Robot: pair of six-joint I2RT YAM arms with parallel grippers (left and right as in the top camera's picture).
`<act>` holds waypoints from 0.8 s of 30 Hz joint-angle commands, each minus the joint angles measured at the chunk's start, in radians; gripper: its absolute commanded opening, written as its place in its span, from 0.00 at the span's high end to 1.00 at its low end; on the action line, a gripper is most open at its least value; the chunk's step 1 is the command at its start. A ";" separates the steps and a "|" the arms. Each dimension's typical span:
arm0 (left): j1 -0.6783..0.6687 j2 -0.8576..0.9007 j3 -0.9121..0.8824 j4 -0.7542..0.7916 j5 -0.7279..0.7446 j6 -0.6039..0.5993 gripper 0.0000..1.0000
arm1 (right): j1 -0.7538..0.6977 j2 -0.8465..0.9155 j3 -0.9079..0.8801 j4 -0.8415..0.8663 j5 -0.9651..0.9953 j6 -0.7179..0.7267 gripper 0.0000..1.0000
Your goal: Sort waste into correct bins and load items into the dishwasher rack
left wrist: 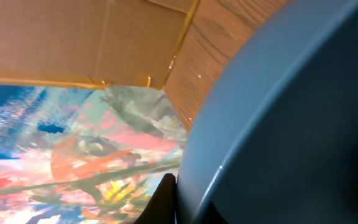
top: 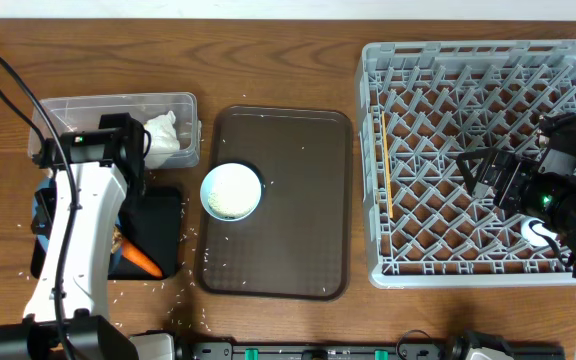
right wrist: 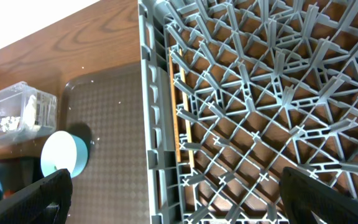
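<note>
Left claw (left wrist: pixel 184 208) looked clenched on the tilted plate (left wrist: pixel 284 124) by the black tray (top: pixel 164 228), seemingly tipping scraps near the carrot (top: pixel 141 261), while the right claw (right wrist: pixel 182 196) hung released over the rack (top: pixel 468 49), where that plate would need slotting next.

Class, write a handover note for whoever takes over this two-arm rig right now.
Left gripper: shut on the large blue plate, by the shallow black tray.
Right gripper: open, above the grey pegged plastic rack.
Done: white tissue in the clear plastic box; orange carrot in the black tray.
Left: empty the light-blue bowl holding rice on the brown serving tray; rack plate and bowl.
</note>
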 commanded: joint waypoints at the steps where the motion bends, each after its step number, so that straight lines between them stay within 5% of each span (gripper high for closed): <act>1: 0.005 -0.012 -0.005 0.007 -0.068 -0.012 0.94 | 0.010 0.001 0.000 0.003 -0.003 -0.008 0.01; 8: -0.003 -0.018 0.025 0.082 -0.088 0.145 0.94 | 0.010 0.003 0.000 0.042 -0.004 -0.008 0.01; 15: -0.008 -0.046 0.024 0.132 -0.148 0.110 0.94 | 0.010 0.003 0.000 0.043 -0.013 -0.003 0.01; 24: -0.011 -0.071 0.025 0.016 0.046 0.050 0.94 | 0.010 0.003 0.000 0.044 -0.013 -0.003 0.01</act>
